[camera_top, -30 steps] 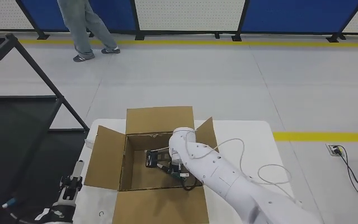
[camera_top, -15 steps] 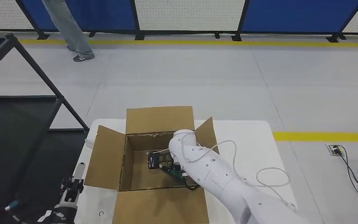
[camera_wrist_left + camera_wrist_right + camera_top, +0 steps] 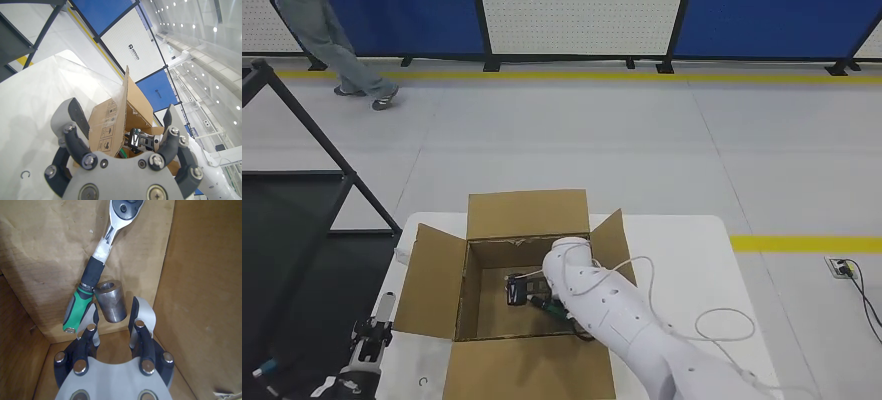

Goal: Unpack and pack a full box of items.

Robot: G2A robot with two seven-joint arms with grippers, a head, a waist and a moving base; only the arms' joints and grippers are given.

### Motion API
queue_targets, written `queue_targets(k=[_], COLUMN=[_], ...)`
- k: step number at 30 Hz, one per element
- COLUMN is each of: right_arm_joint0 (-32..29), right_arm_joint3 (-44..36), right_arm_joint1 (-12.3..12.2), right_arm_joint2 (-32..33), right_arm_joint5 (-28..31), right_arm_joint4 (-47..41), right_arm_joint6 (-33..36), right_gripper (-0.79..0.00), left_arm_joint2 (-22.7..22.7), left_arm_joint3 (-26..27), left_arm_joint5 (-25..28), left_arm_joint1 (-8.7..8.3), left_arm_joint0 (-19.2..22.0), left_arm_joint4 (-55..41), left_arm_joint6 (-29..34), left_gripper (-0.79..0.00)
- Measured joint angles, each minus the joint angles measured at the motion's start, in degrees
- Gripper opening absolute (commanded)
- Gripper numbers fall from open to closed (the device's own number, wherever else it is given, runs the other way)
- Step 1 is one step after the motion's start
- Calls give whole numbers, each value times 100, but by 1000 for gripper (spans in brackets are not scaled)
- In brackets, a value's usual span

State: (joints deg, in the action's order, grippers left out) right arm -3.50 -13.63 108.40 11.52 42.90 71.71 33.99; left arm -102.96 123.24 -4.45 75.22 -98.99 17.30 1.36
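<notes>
An open cardboard box (image 3: pixel 527 213) stands on the white table (image 3: pixel 682 250). My right gripper (image 3: pixel 527 293) is down inside it. In the right wrist view the right gripper (image 3: pixel 115 306) is open, its fingers on either side of a steel cylinder (image 3: pixel 110 298) lying on the box floor, with small gaps on both sides. A ratchet wrench (image 3: pixel 94 272) with a green handle (image 3: pixel 79 309) lies against the cylinder. My left gripper (image 3: pixel 370 345) sits low at the table's near left corner, outside the box, and the left gripper (image 3: pixel 122 105) is open with nothing in it.
The box's flaps (image 3: pixel 429 281) stand out on all sides, and one flap (image 3: pixel 121 117) rises close before the left gripper. The box wall (image 3: pixel 198 275) is close beside the right gripper. A dark metal rack (image 3: pixel 302 130) stands left of the table.
The right arm has sunk a little deeper into the box toward the cylinder. The left gripper slid slightly toward the table's near edge.
</notes>
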Motion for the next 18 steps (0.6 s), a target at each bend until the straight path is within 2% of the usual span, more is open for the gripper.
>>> queue_targets(k=[13,18], right_arm_joint0=[-59,-58], right_arm_joint3=[323,399], right_arm_joint1=[197,241], right_arm_joint2=[-2,68], right_arm_joint5=[262,122], right_arm_joint4=[151,72], right_arm_joint6=[-54,-107], right_gripper=[-413,-422], left_arm_joint2=[-72,-95], left_arm_joint3=[1,-14], left_arm_joint5=[2,5], left_arm_joint1=[12,14], left_arm_joint0=[-33,-24], left_arm_joint4=[-2,3], left_arm_joint6=[2,37], left_gripper=[0,0])
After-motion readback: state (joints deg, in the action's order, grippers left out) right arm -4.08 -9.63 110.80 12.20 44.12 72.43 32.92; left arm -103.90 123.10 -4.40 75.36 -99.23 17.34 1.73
